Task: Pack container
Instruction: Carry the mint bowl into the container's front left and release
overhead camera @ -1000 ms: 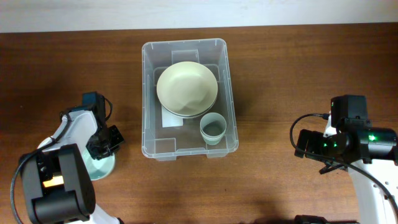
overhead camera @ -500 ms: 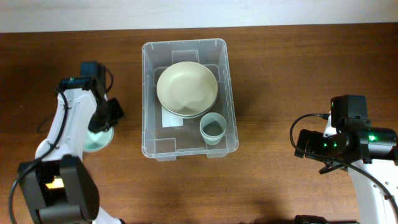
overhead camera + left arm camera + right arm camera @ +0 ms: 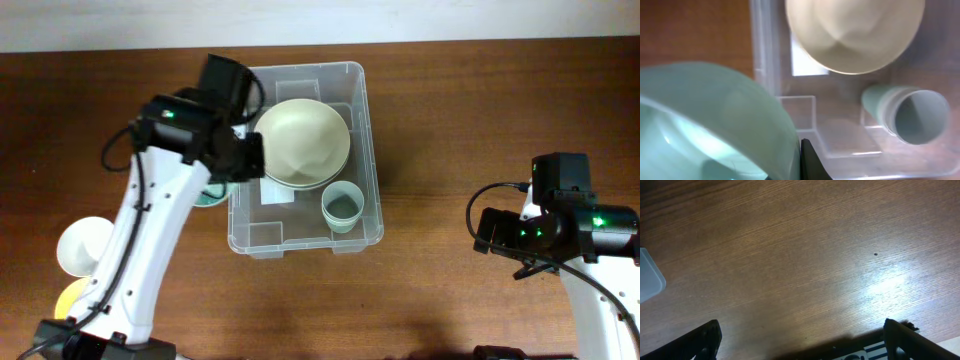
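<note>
The brown wooden worktop [image 3: 480,120] showed fine grain under a smooth, semi-gloss finish. The large clear rectangular plastic container [image 3: 372,170] was colourless, smooth and glossy. The cream round bowl [image 3: 300,142] appeared smooth and matt. The pale green cup [image 3: 342,207] appeared smooth with a dull sheen. The mint-green bowl [image 3: 705,120] was smooth and glossy, with bright highlights inside.

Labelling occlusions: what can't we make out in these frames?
- Green bowl: overhead, mostly under the left arm.
- Left tool fingers: left wrist view, bowl covers all but one tip.
- Anything under the cream bowl: hidden by it, both views.
- Yellow item: overhead, partly under the arm; unidentifiable.
</note>
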`<act>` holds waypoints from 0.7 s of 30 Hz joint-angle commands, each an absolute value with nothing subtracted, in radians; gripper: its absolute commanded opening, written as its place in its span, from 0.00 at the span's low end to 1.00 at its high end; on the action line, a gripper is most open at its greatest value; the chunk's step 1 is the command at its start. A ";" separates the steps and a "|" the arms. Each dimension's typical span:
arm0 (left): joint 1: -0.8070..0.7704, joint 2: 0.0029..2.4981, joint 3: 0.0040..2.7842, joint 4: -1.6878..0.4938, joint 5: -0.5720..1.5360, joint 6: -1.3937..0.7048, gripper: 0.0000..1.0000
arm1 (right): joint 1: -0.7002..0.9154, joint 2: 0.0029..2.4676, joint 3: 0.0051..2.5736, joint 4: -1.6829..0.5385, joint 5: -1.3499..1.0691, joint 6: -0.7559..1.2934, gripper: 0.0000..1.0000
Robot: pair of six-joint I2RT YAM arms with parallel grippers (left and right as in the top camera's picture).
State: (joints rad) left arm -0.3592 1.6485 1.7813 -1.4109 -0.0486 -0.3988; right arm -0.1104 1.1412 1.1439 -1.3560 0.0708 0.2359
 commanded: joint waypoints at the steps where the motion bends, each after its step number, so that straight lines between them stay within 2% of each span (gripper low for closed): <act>1: -0.436 1.651 1.785 -1.397 -0.045 -0.583 0.01 | -0.106 1.140 1.144 -1.353 0.080 0.244 0.99; 8: -0.566 1.657 1.749 -1.319 -0.049 -0.723 0.01 | -0.106 1.140 1.144 -1.354 0.074 0.243 0.99; 21: -0.575 1.690 1.446 -1.112 -0.049 -0.777 0.01 | -0.106 1.140 1.144 -1.354 0.064 0.242 0.99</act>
State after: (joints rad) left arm -0.5751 1.6730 1.5009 -1.1339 -0.0490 -0.7582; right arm -0.1104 1.1412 1.1439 -1.3560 0.0666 0.2359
